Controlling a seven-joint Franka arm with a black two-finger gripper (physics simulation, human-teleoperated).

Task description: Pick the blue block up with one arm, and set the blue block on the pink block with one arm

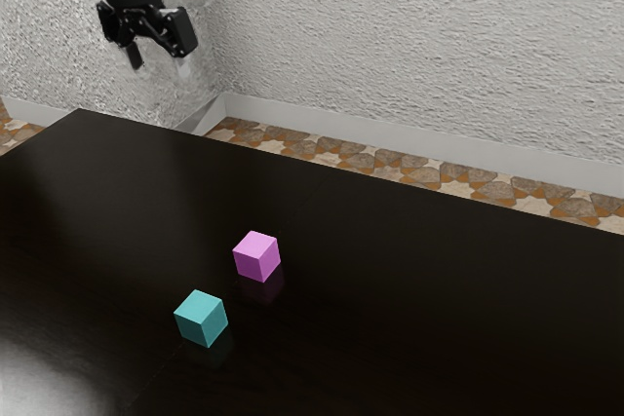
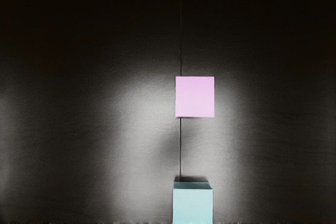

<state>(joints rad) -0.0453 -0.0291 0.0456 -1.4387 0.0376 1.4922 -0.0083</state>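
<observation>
**High at the exterior view's upper left: gripper clear of both blocks**

Your gripper (image 1: 146, 46) hangs well above the table's (image 1: 419, 328) far corner, in front of the rough white wall (image 1: 409, 36). You cannot tell from this angle whether it is open or closed; nothing shows in its grasp.

The blue block (image 1: 201, 318) sits on the dark tabletop, towards the near edge and well apart from your gripper. The pink block (image 1: 256, 255) sits near it, a little further back and towards the exterior view's right. The two are not touching, and both rest flat and upright.

On your wrist view, the pink block (image 2: 195, 96) lies out on the table (image 2: 79, 103), with the blue block (image 2: 192, 203) nearer the hand. A thin seam (image 2: 181, 35) in the tabletop runs past one edge of each. Patterned floor tiles (image 1: 439, 177) show beyond the table.
</observation>
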